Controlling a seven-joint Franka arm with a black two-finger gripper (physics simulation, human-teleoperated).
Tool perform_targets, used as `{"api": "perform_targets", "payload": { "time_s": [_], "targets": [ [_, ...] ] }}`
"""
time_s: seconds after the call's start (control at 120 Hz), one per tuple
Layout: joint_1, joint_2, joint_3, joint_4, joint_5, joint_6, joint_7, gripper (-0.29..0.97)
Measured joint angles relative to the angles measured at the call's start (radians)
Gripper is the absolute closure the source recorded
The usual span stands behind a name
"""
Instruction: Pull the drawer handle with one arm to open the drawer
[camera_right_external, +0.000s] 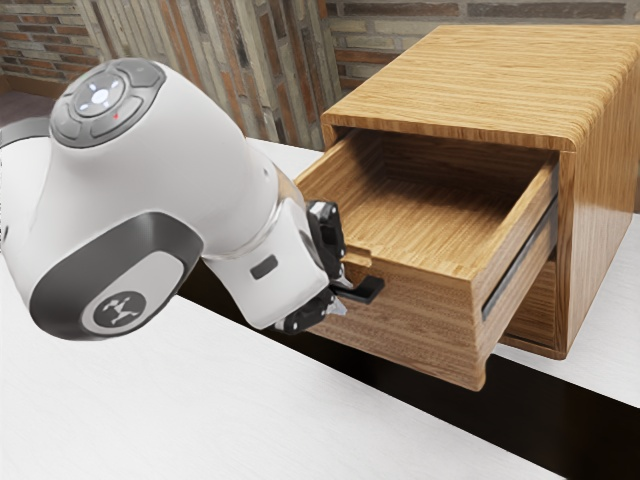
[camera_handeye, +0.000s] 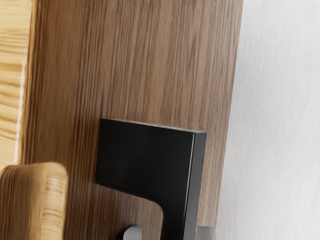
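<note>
Standing well out of its cabinet (camera_right_external: 480, 70), drawer (camera_right_external: 430, 320) presents black handle (camera_right_external: 355, 258) between open jaws, one grey fingertip (camera_handeye: 150, 170) just beside it, not touching; pull line toward exterior view's left.

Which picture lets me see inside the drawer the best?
The exterior view. It looks down into the pulled-out drawer, so its wooden floor and side walls show. The wrist view sits close against the drawer's front, showing wood grain and the black handle, not the inside.
</note>
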Motion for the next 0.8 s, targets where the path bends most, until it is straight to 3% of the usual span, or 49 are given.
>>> {"api": "perform_targets", "payload": {
  "time_s": [0.333,0.8],
  "targets": [
    [0.004,-0.037,-0.016,-0.016,-0.002,-0.031,-0.026,0.78],
    [0.005,-0.044,-0.054,0.062,-0.036,-0.117,-0.03,0.56]
  ]
}}
